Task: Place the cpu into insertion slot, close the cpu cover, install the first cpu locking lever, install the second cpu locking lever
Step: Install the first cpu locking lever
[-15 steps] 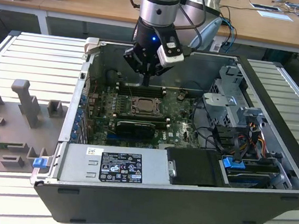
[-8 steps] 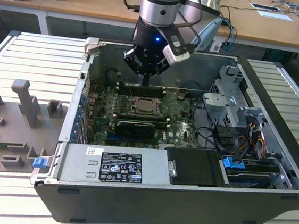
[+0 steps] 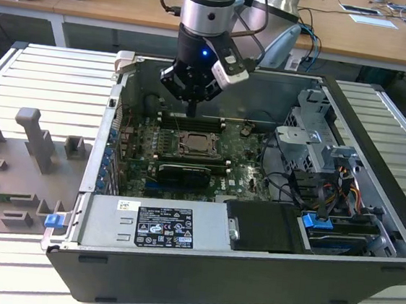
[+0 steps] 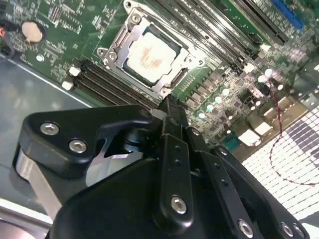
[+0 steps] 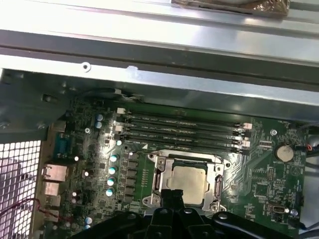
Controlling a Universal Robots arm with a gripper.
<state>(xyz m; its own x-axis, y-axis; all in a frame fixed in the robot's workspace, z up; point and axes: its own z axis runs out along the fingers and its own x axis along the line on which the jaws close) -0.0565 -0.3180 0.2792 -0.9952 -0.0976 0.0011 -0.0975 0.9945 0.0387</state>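
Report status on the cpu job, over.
Gripper shut, holding nothing, tip at the cpu cover's edge. Cpu seated in insertion slot, cover down. Memory slots beside, not blocking.

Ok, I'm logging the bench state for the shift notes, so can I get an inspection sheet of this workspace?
Surface: ribbed metal table carrying an open computer case.
Job's things: cpu sits in the insertion slot; cpu cover lies flat around it, the chip's top showing through its window. Lever state cannot be told.
Clutter: grey fixture blocks and a blue clip at the exterior view's left.
Gripper: gripper shut, empty, hanging just above the board beside the socket.
Cables: red wire over the board; coloured bundle by the drive bay.
Surroundings: wooden desks behind.
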